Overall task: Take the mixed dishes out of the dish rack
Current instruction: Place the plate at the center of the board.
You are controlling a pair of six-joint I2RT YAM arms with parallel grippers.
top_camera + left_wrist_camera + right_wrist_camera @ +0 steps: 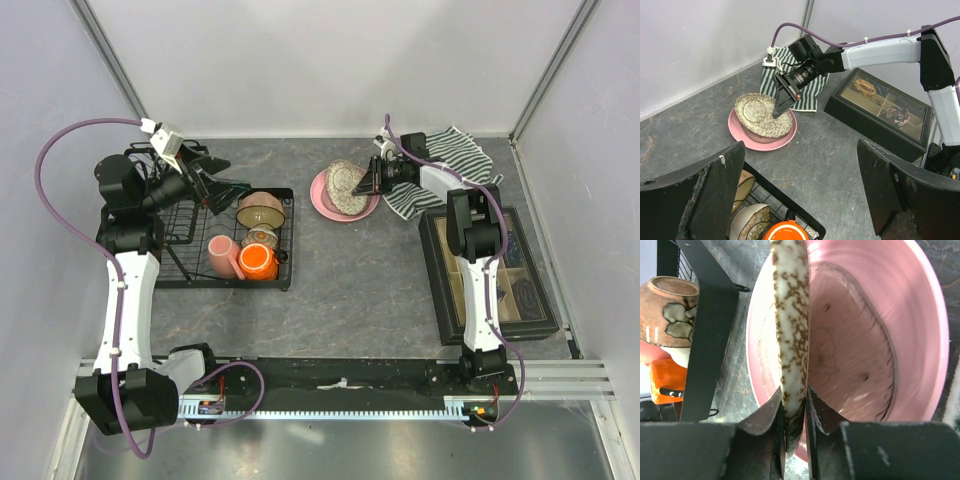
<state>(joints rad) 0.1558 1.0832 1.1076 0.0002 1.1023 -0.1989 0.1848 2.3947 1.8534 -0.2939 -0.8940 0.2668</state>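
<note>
Right gripper (794, 410) is seen clamped on the rim of the speckled oval dish (762, 117). The dish is seated on the pink plate (759, 145), which is set on the table beside a striped cloth (455, 160). Left gripper (228, 190) is held wide open over the dish rack (175, 272). Two bowls and two mugs are kept in the rack.

walls (330, 60) were plain pale panels on three sides | table (350, 290) was dark grey, kinda marbled | slim metal posts (105, 50) stood at its back corners | aluminium rail (340, 408) ran along near edge | light was soft, even
</note>
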